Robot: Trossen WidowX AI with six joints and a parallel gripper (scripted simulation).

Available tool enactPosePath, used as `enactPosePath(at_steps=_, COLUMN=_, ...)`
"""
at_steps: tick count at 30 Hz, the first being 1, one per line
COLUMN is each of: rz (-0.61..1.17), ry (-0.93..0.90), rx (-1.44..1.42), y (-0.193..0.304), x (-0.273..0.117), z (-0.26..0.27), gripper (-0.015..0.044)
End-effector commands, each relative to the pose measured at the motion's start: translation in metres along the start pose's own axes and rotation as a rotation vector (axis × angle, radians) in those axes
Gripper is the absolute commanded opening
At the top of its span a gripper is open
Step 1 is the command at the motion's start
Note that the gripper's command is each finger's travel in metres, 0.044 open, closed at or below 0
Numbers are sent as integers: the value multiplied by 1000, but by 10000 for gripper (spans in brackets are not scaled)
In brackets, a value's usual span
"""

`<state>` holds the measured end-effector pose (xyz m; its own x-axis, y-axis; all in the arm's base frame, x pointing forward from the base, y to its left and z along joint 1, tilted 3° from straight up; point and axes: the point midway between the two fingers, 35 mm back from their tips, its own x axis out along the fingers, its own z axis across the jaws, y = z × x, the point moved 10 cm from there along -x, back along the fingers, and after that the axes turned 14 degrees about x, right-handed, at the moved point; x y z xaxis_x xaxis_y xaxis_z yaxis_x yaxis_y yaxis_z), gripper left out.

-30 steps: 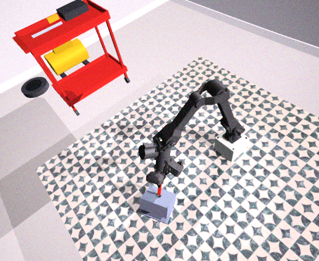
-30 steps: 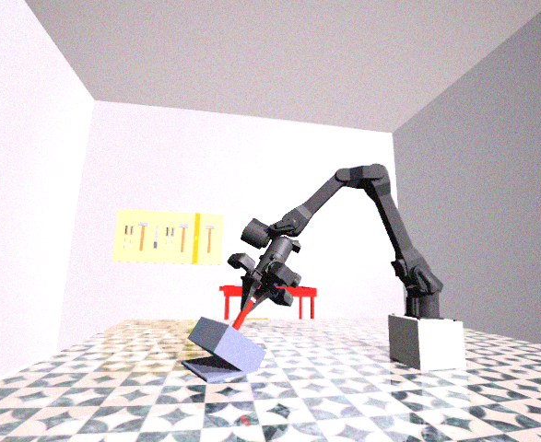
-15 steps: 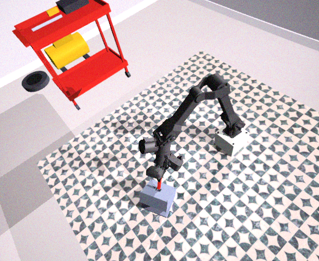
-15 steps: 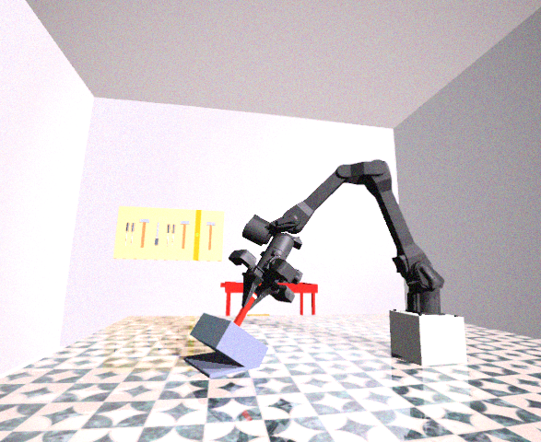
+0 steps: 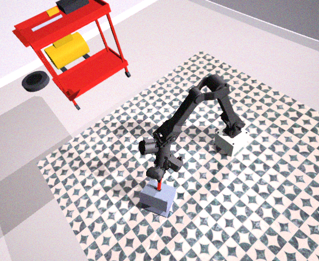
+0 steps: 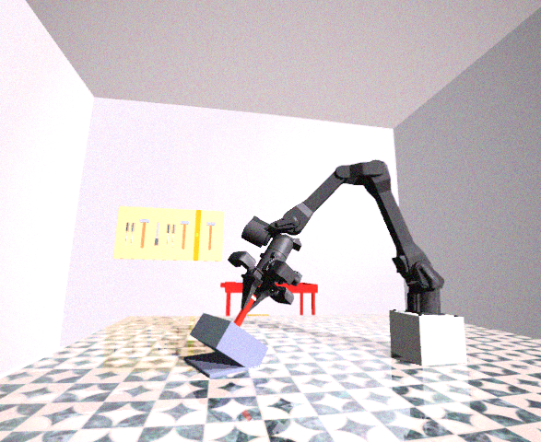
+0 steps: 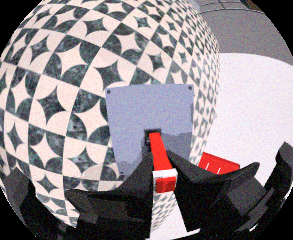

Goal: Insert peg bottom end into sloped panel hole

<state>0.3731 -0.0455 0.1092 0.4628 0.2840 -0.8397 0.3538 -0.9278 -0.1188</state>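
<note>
Nearest to us in the exterior view, we are looking across the green-and-cream checkered floor point(image 6: 308, 409); just beyond its front tiles, the pale lavender sloped panel block point(image 6: 234, 340) is sitting tilted on its thin base plate; its face is turned up toward the arm. The slim red peg point(image 6: 242, 314) is meeting that face at its lower end, leaning along the slope's normal as far as we can judge; in the top view the peg point(image 5: 159, 185) is entering the block's upper face point(image 5: 156, 196) near its middle; how deep it is sitting we cannot tell, since the hole itself is hidden by the peg. Above it, the dark end effector point(image 6: 256, 296) is pinching the upper part of the peg, its fingers pressed against the peg's sides; the wrist view is showing the same grip point(image 7: 165, 176) with the red shaft running forward to the panel point(image 7: 149, 120). Farther back, the black six-joint arm point(image 6: 356, 190) is arching to its white-and-grey base box point(image 6: 428, 337); behind all, a red table and a yellow tool poster are standing by the wall.

We are judging the insertion as under way; a small tilt away from the hole's axis could jam the peg against the wall; pushing on could slide the peg in the grip; letting go too early could leave it short of the bottom.
</note>
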Motion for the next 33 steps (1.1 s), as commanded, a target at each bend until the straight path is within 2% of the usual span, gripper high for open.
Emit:
enactPosePath(at_steps=1, rz=1, ry=-2, rx=5, y=0, x=2, z=0, gripper=0)
enactPosePath(at_steps=33, rz=1, ry=-1, rx=5, y=1, x=13, z=-1, gripper=0)
